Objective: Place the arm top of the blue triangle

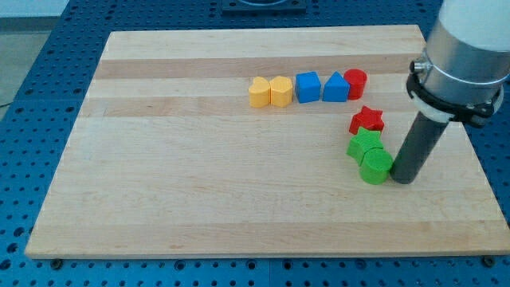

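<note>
Right now my tip (403,180) rests on the wooden tabletop (199,191) near the view's right edge, touching or just beside the right side of the green cylinder (376,167). I carry no pincer, only the straight dark rod, so nothing is held. The blue triangle (336,88) sits well up the view from my tip, in a row near the view's top: from the view's left, a yellow heart (259,92), a yellow hexagon (280,92), a blue cube (307,87), the blue triangle, then a red cylinder (355,82) (each touching or nearly touching its neighbour). Below the red cylinder lies a red star (367,120), and just under that a green star (365,146), which touches the green cylinder. My tip lies to the view's right of, and lower than, the blue triangle, with the two stars between them.
</note>
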Controlling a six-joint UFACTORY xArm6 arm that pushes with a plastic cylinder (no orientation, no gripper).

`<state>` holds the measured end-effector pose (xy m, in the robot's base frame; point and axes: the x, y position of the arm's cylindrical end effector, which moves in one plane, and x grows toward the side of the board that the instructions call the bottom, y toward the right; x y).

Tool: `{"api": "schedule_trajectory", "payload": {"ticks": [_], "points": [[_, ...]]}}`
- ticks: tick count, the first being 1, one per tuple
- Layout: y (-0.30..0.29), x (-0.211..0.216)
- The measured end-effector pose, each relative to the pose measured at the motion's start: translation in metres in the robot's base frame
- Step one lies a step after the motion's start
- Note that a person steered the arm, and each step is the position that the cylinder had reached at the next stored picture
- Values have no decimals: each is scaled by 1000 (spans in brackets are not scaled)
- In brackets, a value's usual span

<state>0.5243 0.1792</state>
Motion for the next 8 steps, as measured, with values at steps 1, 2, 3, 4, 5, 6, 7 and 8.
{"api": "schedule_trajectory", "payload": {"ticks": [1,2,3,4,5,6,7,8], "points": [[-1,4],[32,11],[86,-25],[117,-105],[122,-187],[111,-245],[80,-258],[56,-248]]}}
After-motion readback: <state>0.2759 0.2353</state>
